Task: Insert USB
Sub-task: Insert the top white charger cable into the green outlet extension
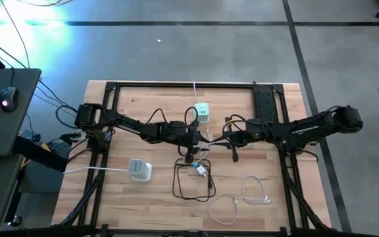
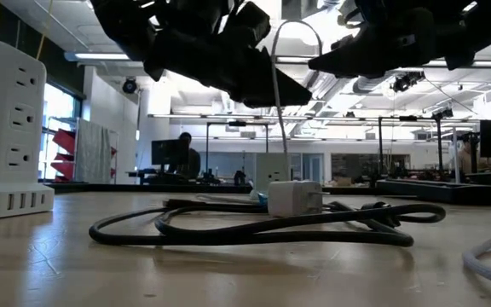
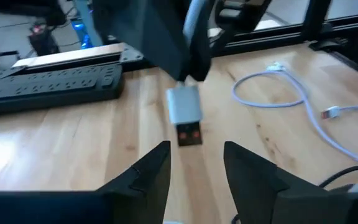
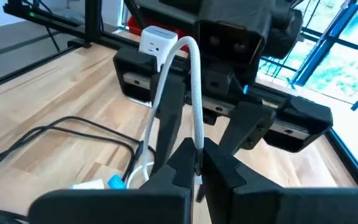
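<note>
A white USB cable (image 4: pixel 194 74) arches up from my right gripper (image 4: pixel 199 152), which is shut on it above the table's middle (image 1: pixel 224 139). Its plug (image 3: pixel 185 106), a pale housing with a metal tip (image 3: pixel 189 134), shows in the left wrist view and points at my left gripper (image 3: pixel 196 149). My left gripper is open, close to the right one (image 1: pixel 193 141). Its fingers stand on either side just short of the tip, touching nothing. A green-white charger cube (image 1: pixel 202 113) sits on the table behind both grippers. My right gripper pinches the white cable between its two fingers just behind the plug housing (image 4: pixel 197 134), coming from the table's right side. The plug (image 3: pixel 188 115) sticks out past the fingers, lifted clear of the table. The cable loops upward behind the hold, slack.
A white tower power strip (image 1: pixel 140 170) stands near left. A black cable loop with a white adapter (image 1: pixel 199 170) lies just near of the grippers. Another loose white cable (image 1: pixel 242 194) lies near right. A black power strip (image 1: pixel 265 102) lies along the far right frame.
</note>
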Robot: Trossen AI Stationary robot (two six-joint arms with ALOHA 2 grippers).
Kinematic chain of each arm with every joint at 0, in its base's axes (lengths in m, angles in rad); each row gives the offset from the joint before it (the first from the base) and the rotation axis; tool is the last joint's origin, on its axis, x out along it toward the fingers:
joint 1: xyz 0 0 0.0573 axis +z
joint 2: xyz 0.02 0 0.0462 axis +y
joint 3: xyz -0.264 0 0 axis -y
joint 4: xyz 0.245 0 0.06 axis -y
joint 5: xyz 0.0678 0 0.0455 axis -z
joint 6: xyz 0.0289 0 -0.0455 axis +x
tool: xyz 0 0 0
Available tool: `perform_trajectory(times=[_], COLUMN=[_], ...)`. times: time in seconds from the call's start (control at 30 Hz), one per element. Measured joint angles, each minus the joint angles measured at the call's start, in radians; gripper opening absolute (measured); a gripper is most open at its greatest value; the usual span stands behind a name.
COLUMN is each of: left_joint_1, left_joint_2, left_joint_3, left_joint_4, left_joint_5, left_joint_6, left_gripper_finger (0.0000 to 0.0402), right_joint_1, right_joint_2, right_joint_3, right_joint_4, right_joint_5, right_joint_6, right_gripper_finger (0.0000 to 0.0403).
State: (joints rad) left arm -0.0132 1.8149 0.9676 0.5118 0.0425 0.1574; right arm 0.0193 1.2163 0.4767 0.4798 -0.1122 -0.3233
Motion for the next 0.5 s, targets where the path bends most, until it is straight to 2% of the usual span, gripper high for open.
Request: perform_trajectory(times=[0.1, 0.33, 0.5], left_joint_1=[0.0, 0.0, 0.0], left_joint_2=[0.0, 0.001, 0.002], left_joint_3=[0.0, 0.0, 0.0], left_joint_4=[0.019, 0.053, 0.064], left_joint_5=[-0.035, -0.029, -0.029], left_joint_6=[0.0, -0.008, -0.016], left_gripper_finger=[0.0129, 0.0128, 0.01], right_joint_1=[0.0, 0.0, 0.0], right_joint_2=[0.0, 0.0, 0.0], right_joint_3=[0.0, 0.0, 0.0], right_joint_4=[-0.006, -0.013, -0.013], right_joint_5=[0.0, -0.001, -0.001], right_joint_6=[0.0, 0.004, 0.004], right_gripper_finger=[0.0, 0.0, 0.0])
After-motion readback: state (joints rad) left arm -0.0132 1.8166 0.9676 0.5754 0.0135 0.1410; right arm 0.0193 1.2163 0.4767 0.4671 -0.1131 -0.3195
